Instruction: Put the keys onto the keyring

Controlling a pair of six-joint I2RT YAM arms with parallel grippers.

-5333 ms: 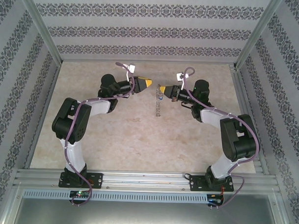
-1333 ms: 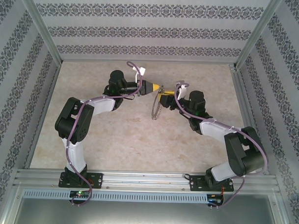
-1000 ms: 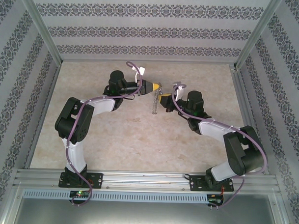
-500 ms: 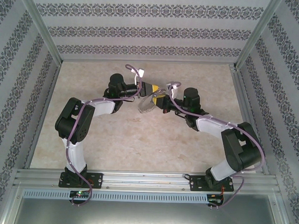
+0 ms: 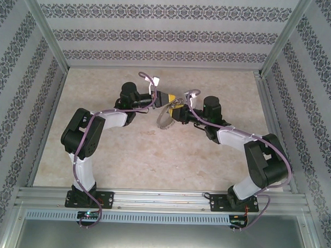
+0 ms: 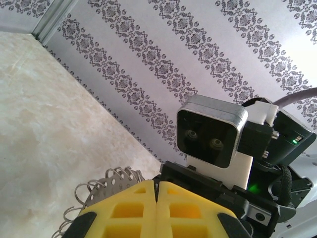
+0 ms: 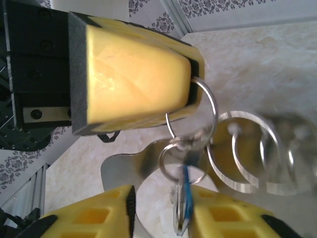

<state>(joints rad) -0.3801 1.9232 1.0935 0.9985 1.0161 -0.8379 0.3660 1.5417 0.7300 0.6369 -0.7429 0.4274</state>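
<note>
Dangling key (image 7: 184,196) hangs within right end effector's (image 7: 162,214) jaws.

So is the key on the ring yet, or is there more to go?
Nearly done, it seems. The left gripper is shut on the keyring. In the right wrist view the key hangs from small rings linked to it, between the fingers of the open right gripper, unsqueezed. Remaining: draw the right gripper clear and set the keyring down.
</note>
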